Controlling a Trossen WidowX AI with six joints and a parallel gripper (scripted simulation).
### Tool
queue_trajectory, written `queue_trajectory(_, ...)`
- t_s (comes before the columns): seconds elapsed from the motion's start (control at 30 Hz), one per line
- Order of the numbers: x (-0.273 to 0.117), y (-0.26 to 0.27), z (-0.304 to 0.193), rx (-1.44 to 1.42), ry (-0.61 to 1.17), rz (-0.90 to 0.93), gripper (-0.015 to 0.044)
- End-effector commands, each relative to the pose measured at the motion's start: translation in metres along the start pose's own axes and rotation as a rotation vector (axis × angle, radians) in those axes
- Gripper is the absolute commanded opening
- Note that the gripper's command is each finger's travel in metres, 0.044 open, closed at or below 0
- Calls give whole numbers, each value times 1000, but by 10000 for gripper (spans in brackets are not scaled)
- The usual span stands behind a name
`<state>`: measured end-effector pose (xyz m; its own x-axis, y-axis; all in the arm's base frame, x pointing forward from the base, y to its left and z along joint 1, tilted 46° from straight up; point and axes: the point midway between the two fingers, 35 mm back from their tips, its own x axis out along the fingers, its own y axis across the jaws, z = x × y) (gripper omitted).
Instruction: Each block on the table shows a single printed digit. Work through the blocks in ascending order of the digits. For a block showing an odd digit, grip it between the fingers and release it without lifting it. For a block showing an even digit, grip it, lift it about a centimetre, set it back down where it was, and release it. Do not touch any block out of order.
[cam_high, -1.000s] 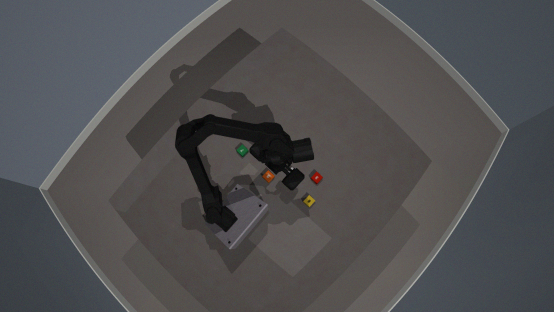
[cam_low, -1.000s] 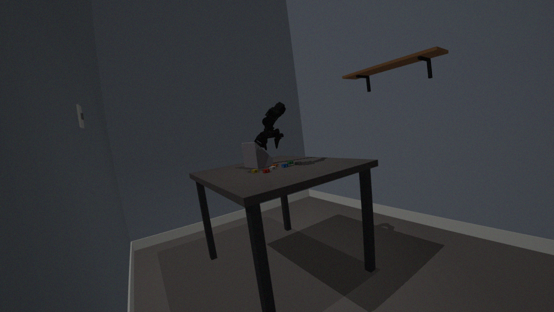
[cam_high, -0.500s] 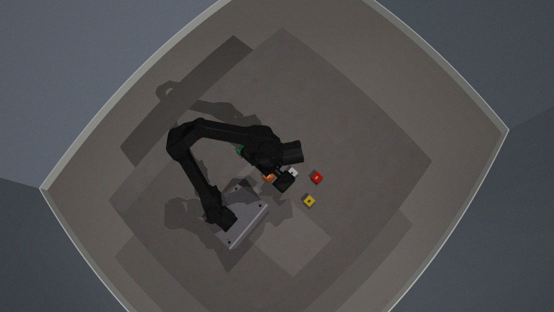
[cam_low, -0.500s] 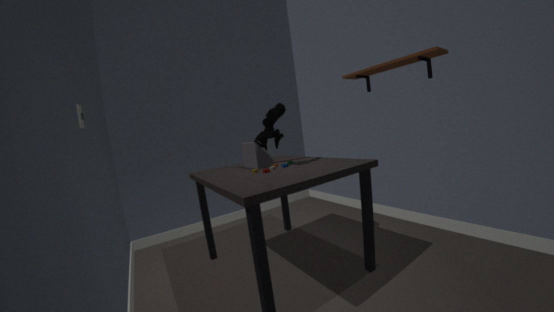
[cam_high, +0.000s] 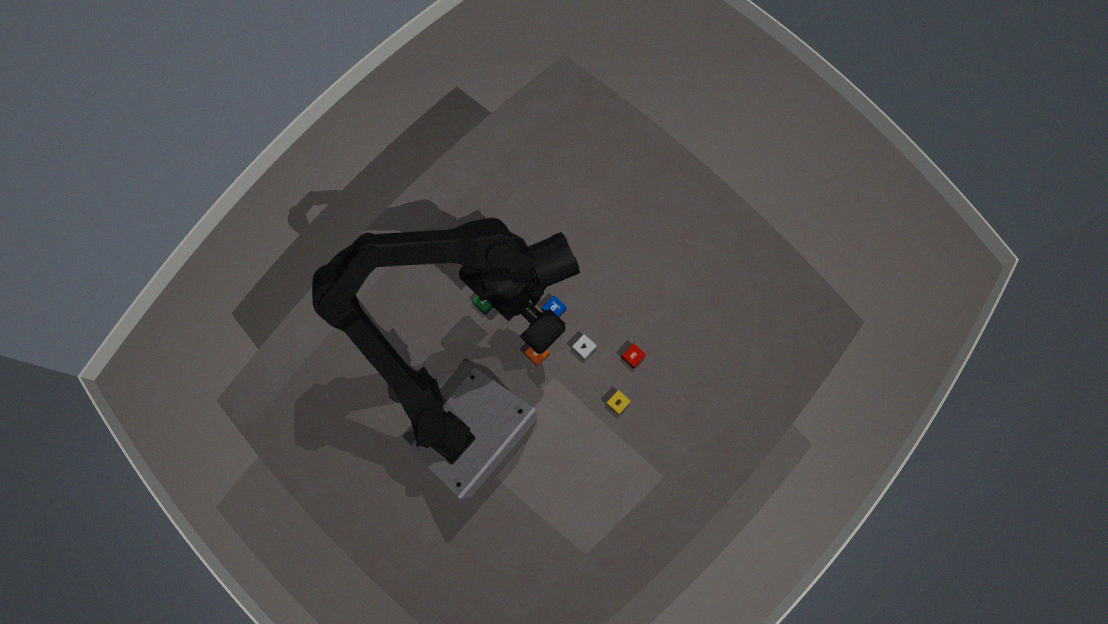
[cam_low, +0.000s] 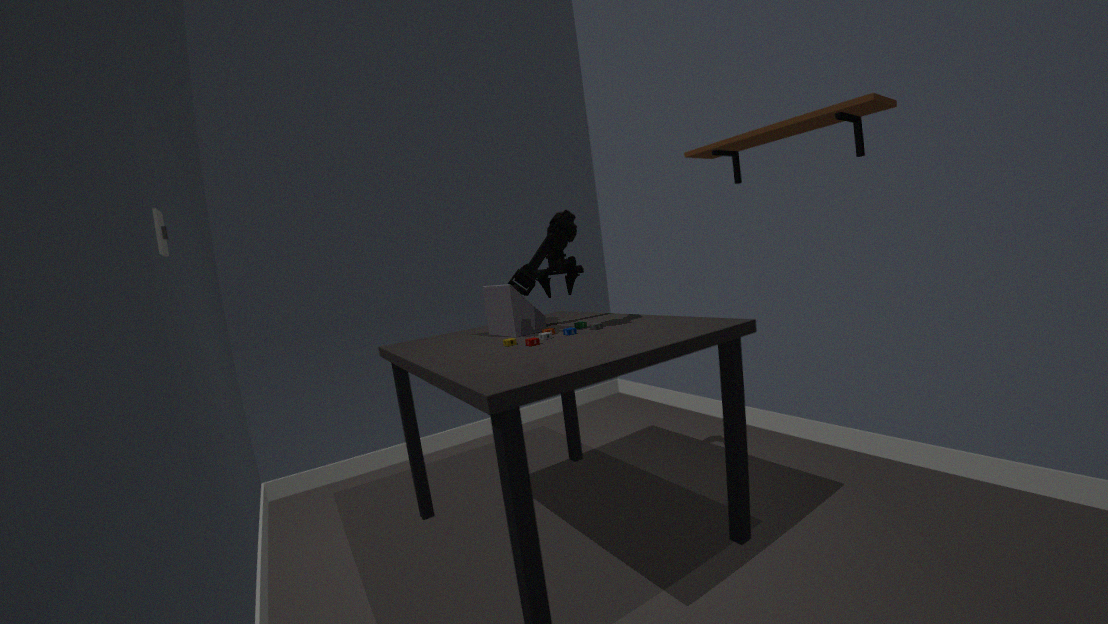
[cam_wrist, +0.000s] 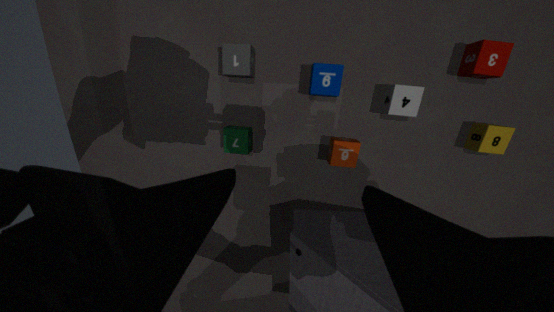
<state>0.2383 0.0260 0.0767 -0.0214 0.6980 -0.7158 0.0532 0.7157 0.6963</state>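
- Brown-grey table (cam_high: 697, 271) (cam_low: 643, 344) (cam_wrist: 350, 20), dimly lit, shadows crossing it. Clock bearings below are wrist view, from between my fingertips.
- My gripper (cam_high: 515, 306) (cam_low: 559, 294) (cam_wrist: 297, 184) hangs above the table, fingers wide apart, nothing between them.
- Grey block (cam_low: 595, 326) (cam_wrist: 236, 60), digit 1, sits at 11 o'clock; my arm hides it from overhead. Likely my target; finished grips leave no visible trace, so the count is uncertain.
- Green block (cam_high: 483, 305) (cam_low: 579, 325) (cam_wrist: 237, 140), at 10 o'clock, reads 7: keep off. Blue block (cam_high: 554, 306) (cam_low: 569, 330) (cam_wrist: 326, 80), near 12, also waits.
- Best approach: travel high towards 11, centre over the grey block, square fingers to opposite faces, then descend straight.
- Odd digit: close gently and evenly, no lift. Open fully before rising; off-centre closing could drag it.
- Next would be the red block (cam_high: 633, 355) (cam_low: 531, 341) (cam_wrist: 493, 59), digit 3, at 2 o'clock.
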Motion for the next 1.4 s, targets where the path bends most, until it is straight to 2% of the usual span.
queue_trajectory(0.0, -1, 66, -6, -10, -2, 19, 400)
queue_trajectory(0.07, -1, 78, -9, -11, 0, 25, 400)
queue_trajectory(0.8, -2, 78, -7, -11, 0, 25, 400)
queue_trajectory(1.1, -2, 77, 86, -15, -4, 25, 400)
queue_trajectory(1.37, -2, 77, 88, -15, -4, 25, 400)
